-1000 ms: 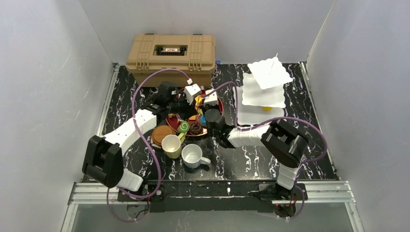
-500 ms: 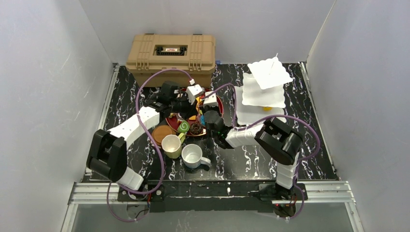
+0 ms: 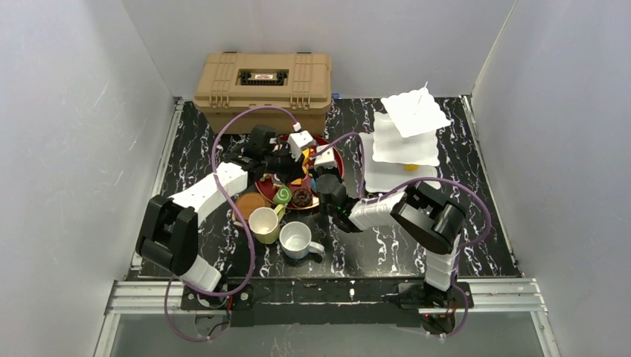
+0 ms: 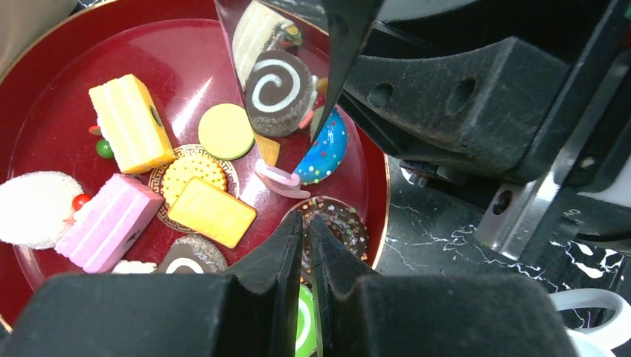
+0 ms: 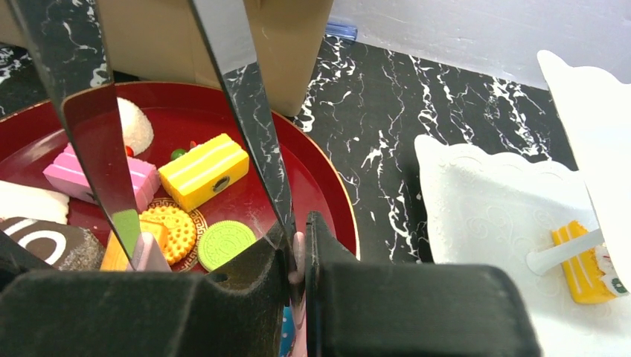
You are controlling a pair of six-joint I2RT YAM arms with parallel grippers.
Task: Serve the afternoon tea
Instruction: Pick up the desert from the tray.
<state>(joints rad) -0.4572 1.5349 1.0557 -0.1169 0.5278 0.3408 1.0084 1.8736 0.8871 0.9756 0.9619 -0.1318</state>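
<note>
A red plate (image 4: 45, 111) holds the toy pastries: a yellow cake slice (image 4: 130, 123), a pink slice (image 4: 108, 223), biscuits, a blue half donut (image 4: 324, 149) and a chocolate sprinkle donut (image 4: 346, 223). My left gripper (image 4: 306, 220) hovers shut and empty just over that chocolate donut. My right gripper (image 5: 298, 238) is shut on the metal tongs (image 5: 245, 97), whose blades reach over the plate (image 5: 320, 171). In the top view both grippers meet over the plate (image 3: 338, 160). The pale yellow mug (image 3: 263, 223), white mug (image 3: 298, 239) and a brown coaster (image 3: 248, 204) stand in front of it.
The tan toolbox (image 3: 263, 82) stands right behind the plate. A white tiered stand (image 3: 405, 141) rises to the right, with a yellow cake piece (image 5: 584, 260) on its lower tray (image 5: 484, 208). White walls close in the black marbled table (image 3: 484, 223).
My left arm has sunk slightly closer to the plate and its jaws have closed the last bit. The right forearm has shifted slightly left, still holding the tongs.
</note>
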